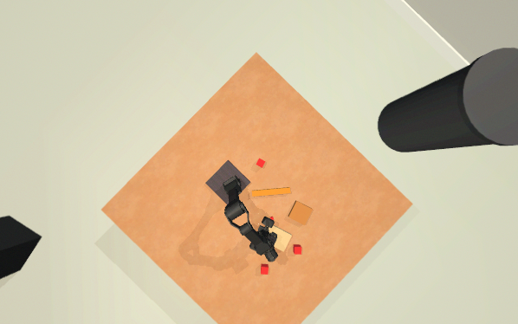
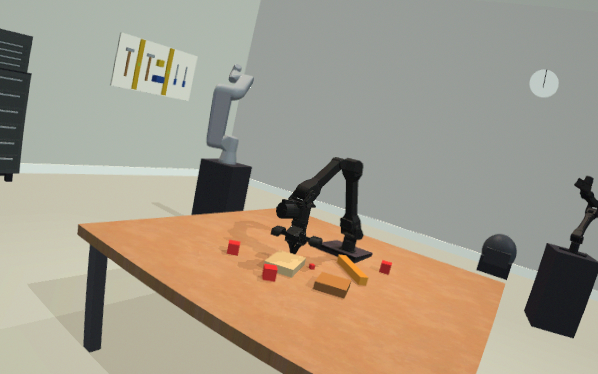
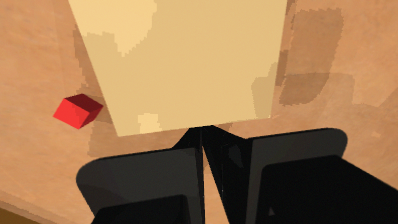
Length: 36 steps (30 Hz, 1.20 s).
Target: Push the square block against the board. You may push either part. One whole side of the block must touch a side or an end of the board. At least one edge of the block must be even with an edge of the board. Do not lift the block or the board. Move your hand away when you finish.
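Note:
A pale yellow square block (image 1: 281, 238) (image 2: 285, 263) (image 3: 190, 65) lies flat on the table. My gripper (image 2: 294, 250) (image 3: 199, 126) is shut with nothing between the fingers. Its tips point down at the near edge of the pale block in the wrist view; whether they touch it I cannot tell. In the top view the arm covers part of that block. A long orange board (image 1: 271, 191) (image 2: 352, 270) lies nearer the arm's base, apart from the pale block. A brown squarish block (image 1: 301, 213) (image 2: 332, 284) lies separately, touching neither.
A small red cube (image 1: 271, 218) (image 2: 312, 266) (image 3: 77, 112) lies close beside the pale block. Larger red cubes (image 1: 297, 249) (image 2: 269, 272) stand about; another (image 1: 264, 269) (image 2: 233, 247) is farther off, and one (image 1: 261, 163) (image 2: 385, 267) is beyond the orange board.

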Tool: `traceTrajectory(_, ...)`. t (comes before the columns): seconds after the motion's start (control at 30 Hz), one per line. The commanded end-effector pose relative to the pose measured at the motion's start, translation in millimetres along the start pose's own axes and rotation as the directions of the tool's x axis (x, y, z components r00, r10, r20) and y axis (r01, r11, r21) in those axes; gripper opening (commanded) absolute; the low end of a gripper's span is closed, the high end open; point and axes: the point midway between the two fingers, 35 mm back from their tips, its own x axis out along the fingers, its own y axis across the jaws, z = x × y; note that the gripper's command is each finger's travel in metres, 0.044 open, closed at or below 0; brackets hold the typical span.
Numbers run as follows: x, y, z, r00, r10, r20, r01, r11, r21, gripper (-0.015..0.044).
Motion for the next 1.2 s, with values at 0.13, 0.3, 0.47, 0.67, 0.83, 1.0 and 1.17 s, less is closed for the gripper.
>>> traceTrajectory(0.13, 0, 0, 9, 1.0, 0.002, 0.006, -0.002, 1.0, 0.001, 0.0)
traceTrajectory(0.3, 0, 0, 13, 1.0, 0.002, 0.006, -0.002, 1.0, 0.001, 0.0)
traceTrajectory(0.47, 0, 0, 16, 1.0, 0.002, 0.006, -0.002, 1.0, 0.001, 0.0)
traceTrajectory(0.67, 0, 0, 21, 1.0, 0.002, 0.006, -0.002, 1.0, 0.001, 0.0)
traceTrajectory(0.83, 1, 1, 24, 1.0, 0.002, 0.007, -0.002, 1.0, 0.001, 0.0)
traceTrajectory(1.0, 1, 1, 28, 1.0, 0.002, 0.007, -0.002, 1.0, 0.001, 0.0)
traceTrajectory(1.17, 1, 1, 32, 1.0, 0.002, 0.007, -0.002, 1.0, 0.001, 0.0)
